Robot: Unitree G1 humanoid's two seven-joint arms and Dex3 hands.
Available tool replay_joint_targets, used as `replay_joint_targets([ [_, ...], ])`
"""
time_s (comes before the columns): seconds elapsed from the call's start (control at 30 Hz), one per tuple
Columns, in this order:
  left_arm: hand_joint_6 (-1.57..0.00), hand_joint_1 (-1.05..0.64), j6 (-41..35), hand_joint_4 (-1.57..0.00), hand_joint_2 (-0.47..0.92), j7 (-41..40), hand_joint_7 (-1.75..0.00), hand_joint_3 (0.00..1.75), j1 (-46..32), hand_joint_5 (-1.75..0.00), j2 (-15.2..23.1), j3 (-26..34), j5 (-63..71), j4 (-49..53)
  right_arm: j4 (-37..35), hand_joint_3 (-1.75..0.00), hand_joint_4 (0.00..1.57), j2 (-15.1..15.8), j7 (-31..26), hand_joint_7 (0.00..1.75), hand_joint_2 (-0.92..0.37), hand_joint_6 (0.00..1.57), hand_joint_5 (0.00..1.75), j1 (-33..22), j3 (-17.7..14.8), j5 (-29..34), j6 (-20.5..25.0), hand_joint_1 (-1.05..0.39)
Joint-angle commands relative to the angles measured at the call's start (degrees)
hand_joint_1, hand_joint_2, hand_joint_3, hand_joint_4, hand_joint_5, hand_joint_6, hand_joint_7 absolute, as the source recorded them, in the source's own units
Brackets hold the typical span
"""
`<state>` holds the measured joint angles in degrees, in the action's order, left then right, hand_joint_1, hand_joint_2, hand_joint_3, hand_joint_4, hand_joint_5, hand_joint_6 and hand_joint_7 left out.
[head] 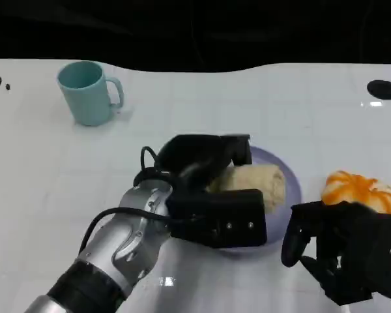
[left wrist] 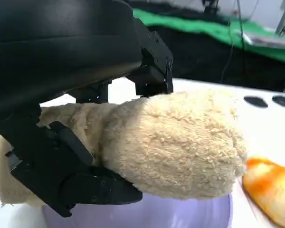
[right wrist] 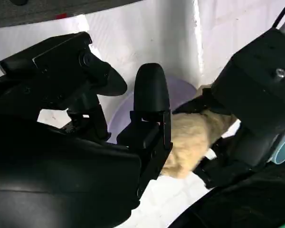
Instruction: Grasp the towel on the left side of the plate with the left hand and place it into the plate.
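A rolled beige towel (head: 257, 184) lies over the lavender plate (head: 291, 189) in the middle of the white table. My left hand (head: 212, 189) reaches across the plate's left side and grips the towel, with fingers above and below the roll. Close up, the towel (left wrist: 180, 147) fills the space between my left hand's fingers (left wrist: 76, 175), just above the plate (left wrist: 180, 213). My right hand (head: 342, 251) hovers over the table right of the plate, fingers apart and holding nothing. From the right wrist, the towel (right wrist: 190, 142) and the plate (right wrist: 180, 90) show past my right hand's fingers (right wrist: 149, 109).
A teal mug (head: 88, 91) stands at the back left. A peeled orange (head: 358, 190) lies just right of the plate, behind my right hand. Dark round marks (head: 382, 89) dot the table's far corners.
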<state>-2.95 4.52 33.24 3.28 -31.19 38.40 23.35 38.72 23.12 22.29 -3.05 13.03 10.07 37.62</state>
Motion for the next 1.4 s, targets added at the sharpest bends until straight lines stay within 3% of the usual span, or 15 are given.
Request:
replay_joint_targets([
  [0.03,-0.62,-0.38,-2.0,-0.34,0.91,7.0,-0.13,0.16,2.4,-0.90,1.8,-1.7,1.2,-1.0,0.1,-1.04,0.71,1.2,0.2,1.39,-0.59,0.69,1.74,-0.5,-0.3,0.2,-0.6,-0.02],
  [0.07,-0.54,-0.44,-2.2,-0.29,0.91,7.9,-0.05,0.10,2.5,-0.65,2.0,-1.9,1.3,-1.3,0.0,-1.04,0.71,1.0,0.1,1.39,-0.59,0.69,1.74,-0.5,-0.4,0.0,-0.4,-0.02],
  [0.17,-0.43,-0.55,-2.5,-0.23,0.91,9.4,-0.01,0.03,2.1,-0.43,2.5,-2.1,1.5,-2.6,-0.3,-1.04,0.71,1.1,0.2,1.39,-0.59,0.69,1.74,-0.7,-0.5,-0.3,-1.1,-0.02],
  [0.43,-0.28,-0.70,-3.5,-0.14,0.92,12.9,0.00,0.01,1.5,-0.39,4.7,-2.6,3.2,-7.7,-0.6,-1.03,0.71,1.3,0.3,1.40,-0.59,0.68,1.75,-0.6,-0.9,-0.6,-0.7,-0.03],
  [0.63,-0.32,-0.62,-5.1,-0.18,0.92,16.0,-0.02,0.08,-0.8,-0.42,6.0,0.7,-0.6,-14.1,-1.3,-1.02,0.71,1.5,0.3,1.40,-0.60,0.69,1.75,-0.7,-1.2,-0.6,-2.4,-0.02],
  [0.9,-0.54,-0.42,-6.0,-0.31,0.92,21.3,-0.10,0.17,-7.2,-0.63,8.7,10.1,-13.7,-24.9,-1.3,-1.04,0.72,1.1,0.5,1.40,-0.59,0.69,1.75,-0.9,-1.4,-1.1,-2.9,-0.02],
  [1.03,-0.60,-0.37,-14.0,-0.38,0.92,25.3,-0.12,0.20,-10.7,-0.73,9.0,16.0,-22.0,-33.2,-1.1,-1.04,0.71,1.0,0.3,1.39,-0.59,0.69,1.75,-1.2,-1.1,-0.8,-3.2,-0.01],
  [1.2,-0.84,-0.23,-21.5,-0.71,0.92,26.8,-0.22,0.25,-15.6,-0.94,9.3,23.2,-31.9,-40.7,-1.1,-1.05,0.71,0.7,0.1,1.41,-0.59,0.69,1.75,-1.1,-0.7,-0.6,-3.0,0.00],
  [1.27,-0.93,-0.20,-23.1,-0.74,0.92,26.9,-0.28,0.30,-17.7,-1.07,9.4,26.0,-36.1,-42.3,-0.8,-1.05,0.72,0.7,0.1,1.41,-0.58,0.69,1.75,-0.9,-0.5,-0.3,-2.2,-0.01],
  [1.3,-0.95,-0.18,-24.6,-0.73,0.86,27.1,-0.45,0.44,-18.8,-1.23,9.7,27.4,-38.1,-43.3,-0.7,-1.05,0.72,0.7,0.1,1.42,-0.58,0.69,1.75,-0.9,-0.5,-0.2,-2.0,-0.01],
  [1.4,-0.83,-0.13,-29.3,-0.74,0.61,27.0,-1.03,0.96,-20.8,-1.46,11.1,29.5,-42.0,-46.3,-0.8,-1.05,0.72,0.6,0.1,1.41,-0.59,0.69,1.75,-1.0,-0.5,-0.4,-2.6,0.00],
])
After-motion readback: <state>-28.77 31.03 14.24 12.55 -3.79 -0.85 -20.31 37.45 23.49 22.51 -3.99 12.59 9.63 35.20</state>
